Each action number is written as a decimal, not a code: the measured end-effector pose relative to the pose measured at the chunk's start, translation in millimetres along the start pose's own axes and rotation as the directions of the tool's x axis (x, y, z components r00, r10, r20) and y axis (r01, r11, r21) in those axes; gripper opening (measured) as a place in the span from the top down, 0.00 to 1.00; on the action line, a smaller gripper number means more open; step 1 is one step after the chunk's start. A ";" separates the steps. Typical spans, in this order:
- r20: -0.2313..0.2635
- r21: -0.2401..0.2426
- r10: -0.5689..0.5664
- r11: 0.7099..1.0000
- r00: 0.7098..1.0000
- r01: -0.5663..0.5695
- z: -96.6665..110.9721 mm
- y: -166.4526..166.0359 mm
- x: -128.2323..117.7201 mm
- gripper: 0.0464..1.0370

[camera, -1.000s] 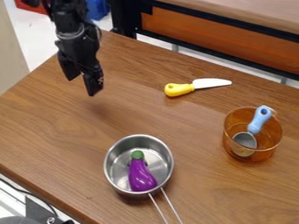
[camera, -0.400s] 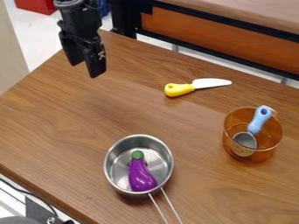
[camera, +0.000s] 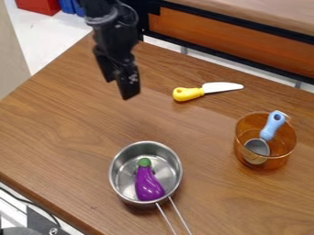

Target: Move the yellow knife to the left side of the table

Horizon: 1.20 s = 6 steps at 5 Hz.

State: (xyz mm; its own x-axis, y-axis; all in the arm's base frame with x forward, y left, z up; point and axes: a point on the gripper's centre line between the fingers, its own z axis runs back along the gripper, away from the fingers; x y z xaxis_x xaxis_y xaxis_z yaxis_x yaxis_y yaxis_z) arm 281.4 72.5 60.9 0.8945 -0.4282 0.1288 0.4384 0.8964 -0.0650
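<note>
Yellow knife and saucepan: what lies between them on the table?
Between the yellow knife and the saucepan lies only bare tabletop, as the camera view shows.

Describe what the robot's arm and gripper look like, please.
The arm is black, with a rounded, ring-like joint and what looks like a thin dark cable looping beside it. The gripper is black too, with two blocky, flat-sided fingers; one carries small pale marks.
</note>
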 end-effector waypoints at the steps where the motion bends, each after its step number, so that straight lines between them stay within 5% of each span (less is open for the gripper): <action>1: 0.052 0.015 0.015 1.000 0.999 -0.016 1.9 -15.8 0.4 0.04; 2: 0.005 0.070 -0.075 0.995 0.997 0.074 -7.8 -24.5 -4.3 0.04; 3: 0.038 0.095 -0.201 0.976 0.979 0.196 -18.4 -28.7 -3.2 0.04; 5: 0.060 0.042 -0.181 0.983 0.982 0.179 -29.5 -26.5 -2.8 0.04; 6: 0.101 0.053 -0.128 0.991 0.987 0.123 -18.7 -13.4 20.1 0.04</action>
State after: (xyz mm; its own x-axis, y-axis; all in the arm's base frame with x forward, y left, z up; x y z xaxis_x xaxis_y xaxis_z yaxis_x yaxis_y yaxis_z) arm 295.1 49.7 45.9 0.8177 -0.5253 0.2353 0.5398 0.8418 0.0034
